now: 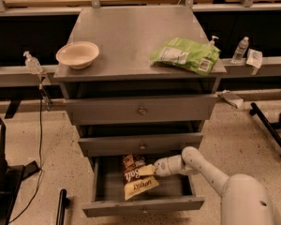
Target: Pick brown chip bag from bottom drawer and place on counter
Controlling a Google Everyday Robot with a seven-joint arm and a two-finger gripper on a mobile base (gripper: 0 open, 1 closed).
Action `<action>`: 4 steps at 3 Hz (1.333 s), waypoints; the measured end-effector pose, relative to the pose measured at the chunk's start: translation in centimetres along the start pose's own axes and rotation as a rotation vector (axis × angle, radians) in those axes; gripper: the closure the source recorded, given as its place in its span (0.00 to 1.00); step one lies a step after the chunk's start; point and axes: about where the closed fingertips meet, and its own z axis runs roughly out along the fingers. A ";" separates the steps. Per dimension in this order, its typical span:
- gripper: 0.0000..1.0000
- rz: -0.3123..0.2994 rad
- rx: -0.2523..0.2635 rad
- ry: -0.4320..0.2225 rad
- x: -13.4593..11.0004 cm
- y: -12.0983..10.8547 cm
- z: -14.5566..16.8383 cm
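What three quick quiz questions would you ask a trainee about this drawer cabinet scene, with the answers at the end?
1. True or false: the gripper is down in the open bottom drawer, right at the brown chip bag.
2. What shares the counter with the bowl? A) a green chip bag B) a mug C) a sponge
3. Fill in: seen from the camera, the bowl sits on the ____ side of the counter.
Key: 1 true; 2 A; 3 left.

Three drawers (140, 110) (141, 144) (143, 206), two bags (185, 55) (136, 178), one gripper (152, 169)
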 end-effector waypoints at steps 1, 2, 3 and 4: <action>1.00 0.076 0.023 0.085 1.4 -1.3 -2.1; 1.00 0.112 -0.041 0.087 1.9 -2.2 -6.0; 1.00 0.104 -0.105 0.074 2.2 -1.4 -10.8; 1.00 0.078 -0.131 0.048 3.1 0.2 -15.6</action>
